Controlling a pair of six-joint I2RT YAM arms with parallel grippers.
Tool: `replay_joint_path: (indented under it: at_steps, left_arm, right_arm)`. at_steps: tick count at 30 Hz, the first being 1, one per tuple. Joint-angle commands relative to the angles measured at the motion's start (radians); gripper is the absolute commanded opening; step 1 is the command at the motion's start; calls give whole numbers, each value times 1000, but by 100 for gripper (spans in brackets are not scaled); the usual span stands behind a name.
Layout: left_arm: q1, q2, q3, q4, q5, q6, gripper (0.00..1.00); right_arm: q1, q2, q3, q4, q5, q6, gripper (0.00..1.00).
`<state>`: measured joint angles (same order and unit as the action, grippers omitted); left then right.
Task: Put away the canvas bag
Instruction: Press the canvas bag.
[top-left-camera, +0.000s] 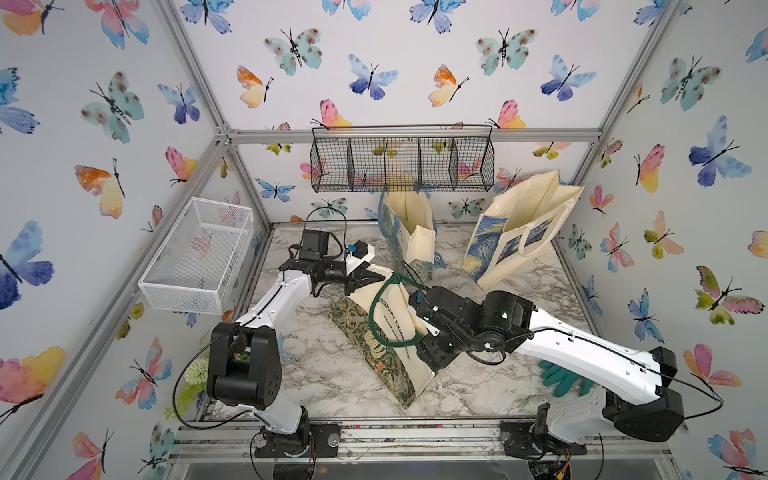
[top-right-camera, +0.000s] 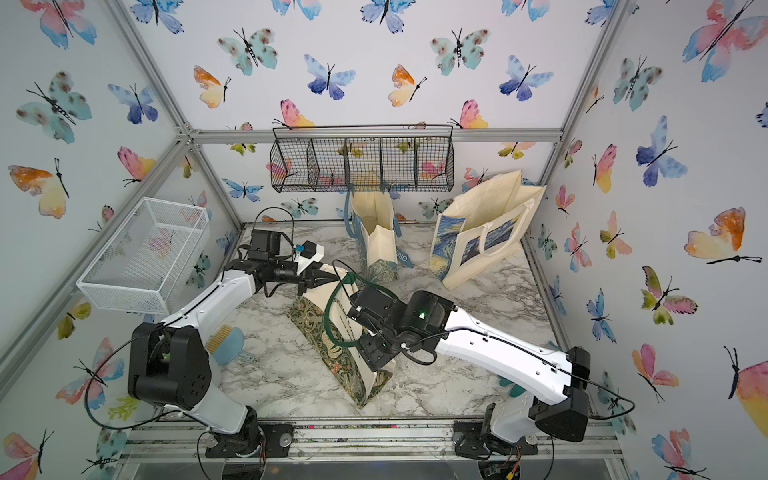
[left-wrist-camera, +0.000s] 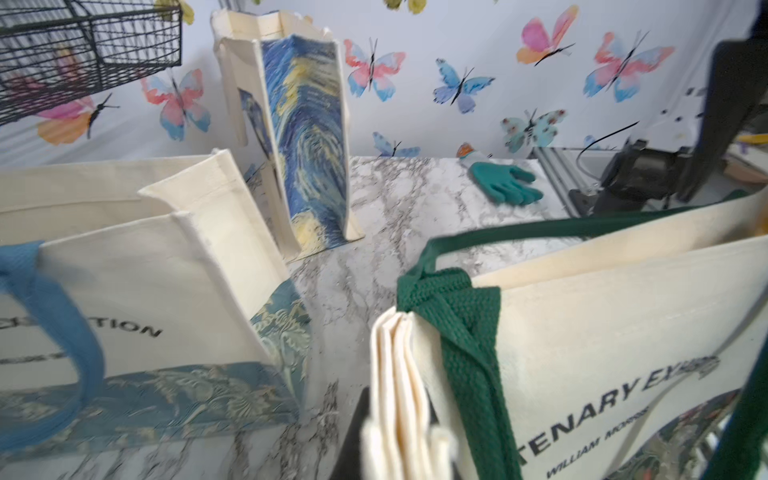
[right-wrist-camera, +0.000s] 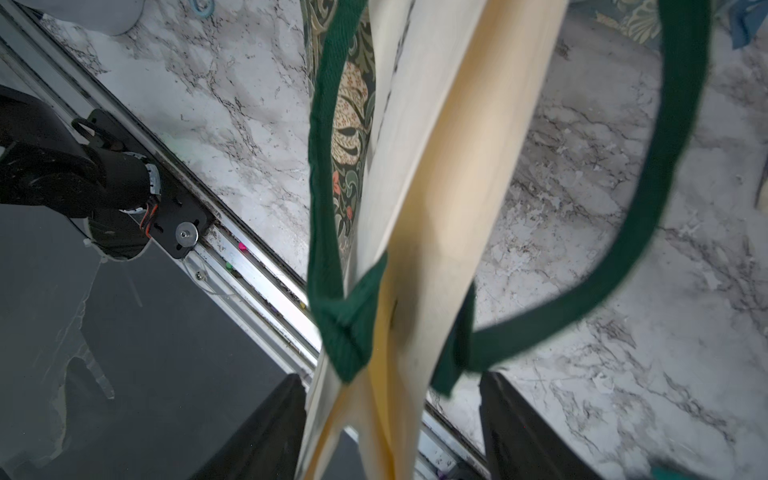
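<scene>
Marble tabletop (top-left-camera: 324, 374) lies open around canvas bag (top-left-camera: 397, 299).

Three canvas bags (top-left-camera: 361, 324) (top-left-camera: 415, 232) (top-left-camera: 519, 224), two wire baskets (top-left-camera: 401, 164) (top-left-camera: 195, 257), two robot arms (top-left-camera: 270, 303) (top-left-camera: 582, 340), one teal glove (top-left-camera: 561, 376), and possibly one brush (top-right-camera: 230, 343).

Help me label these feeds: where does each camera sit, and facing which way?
Top views: high in front, looking down toward the back wall; left arm, right arm show, at the green-handled bag.
Left wrist: low over the table, faces the blue painted bag and glove; one finger shows.
Right wrist: at the green-handled bag's rim, looking down its side; both fingers show.
Both wrist views share its green handle.
</scene>
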<state>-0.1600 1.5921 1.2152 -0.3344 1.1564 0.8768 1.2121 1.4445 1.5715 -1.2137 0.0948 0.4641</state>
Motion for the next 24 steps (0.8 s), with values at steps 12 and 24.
replay_joint_path:
  at_steps: [12,24]
  left_arm:
    - [23,-45,-2,62,-40,0,0]
    - [22,-65,-17,67,-32,-1,0]
  right_arm:
    - [11,-11,-16,-47,22,-12,72]
    - [10,104,-18,122,-76,-97,73]
